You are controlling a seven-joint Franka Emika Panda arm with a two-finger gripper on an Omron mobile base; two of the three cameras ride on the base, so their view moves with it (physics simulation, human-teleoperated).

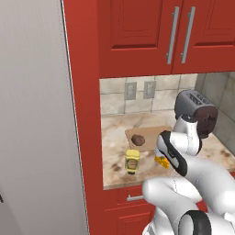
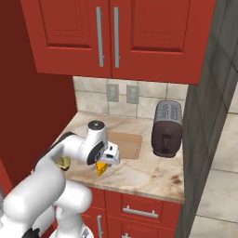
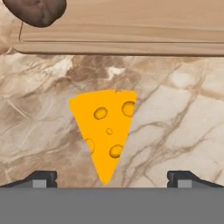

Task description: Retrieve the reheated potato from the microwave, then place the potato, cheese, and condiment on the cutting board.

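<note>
Glossy white arm (image 1: 193,183), dark joints

Marble bench (image 2: 139,169) under gripper (image 2: 108,160); red cabinets (image 2: 116,32) above; tiled wall (image 2: 93,95), outlets (image 2: 122,93) beyond; toaster (image 2: 166,128) right.

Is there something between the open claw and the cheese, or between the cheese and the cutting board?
Nothing visible. The claw is open above the cheese, with bare counter between it and the cutting board. The potato sits at one board corner.
</note>
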